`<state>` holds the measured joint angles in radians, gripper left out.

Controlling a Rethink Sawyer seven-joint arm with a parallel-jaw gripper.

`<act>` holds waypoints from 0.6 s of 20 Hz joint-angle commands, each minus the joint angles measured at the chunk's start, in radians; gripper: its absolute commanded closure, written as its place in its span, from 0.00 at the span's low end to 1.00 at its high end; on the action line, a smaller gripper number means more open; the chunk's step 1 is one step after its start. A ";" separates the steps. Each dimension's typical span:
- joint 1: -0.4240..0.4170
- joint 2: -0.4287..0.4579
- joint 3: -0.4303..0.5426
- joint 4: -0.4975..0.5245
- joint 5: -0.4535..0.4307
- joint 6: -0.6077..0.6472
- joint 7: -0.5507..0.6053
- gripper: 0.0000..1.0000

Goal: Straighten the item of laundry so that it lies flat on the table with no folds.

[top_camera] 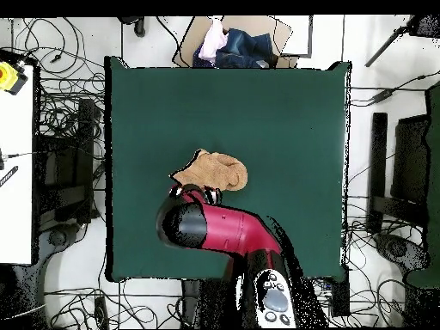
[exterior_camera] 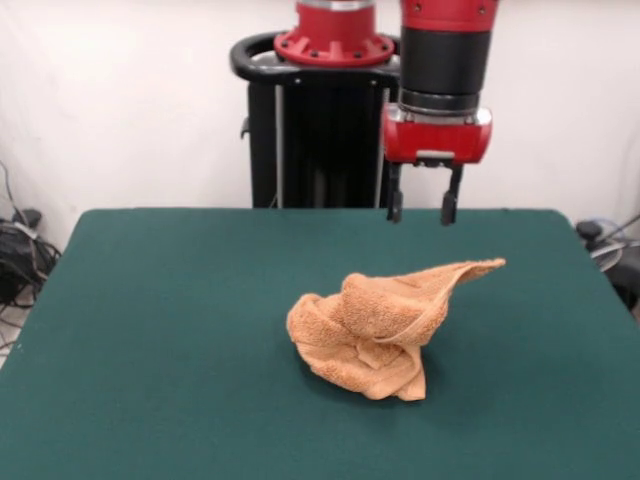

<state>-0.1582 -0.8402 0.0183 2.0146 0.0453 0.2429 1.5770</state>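
Observation:
The light orange-tan towel (exterior_camera: pixel 375 330) lies crumpled in a heap near the middle of the dark green table (exterior_camera: pixel 150 330), with one corner flap sticking up and out to the right. My gripper (exterior_camera: pixel 423 208) hangs above and behind the towel, open and empty, with both fingers pointing down and not touching the cloth. In the overhead view the towel (top_camera: pixel 215 170) shows just beyond the arm's black and red end (top_camera: pixel 185 225), which covers the gripper. The table (top_camera: pixel 275 112) spreads wide around the towel.
The robot's black pedestal (exterior_camera: pixel 310 130) stands at the table's far side. A box with bundled clothes (top_camera: pixel 234 45) sits past the table's far edge in the overhead view. Cables lie on the floor around the table.

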 commanded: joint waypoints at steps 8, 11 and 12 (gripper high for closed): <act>0.105 0.012 -0.001 0.149 0.105 -0.112 0.345 0.00; 0.082 0.014 0.017 0.141 0.112 -0.090 0.318 0.00; 0.078 0.015 0.017 0.132 0.115 -0.080 0.307 0.00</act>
<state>-0.0696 -0.8368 0.0117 2.0936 0.0905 0.2045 1.6034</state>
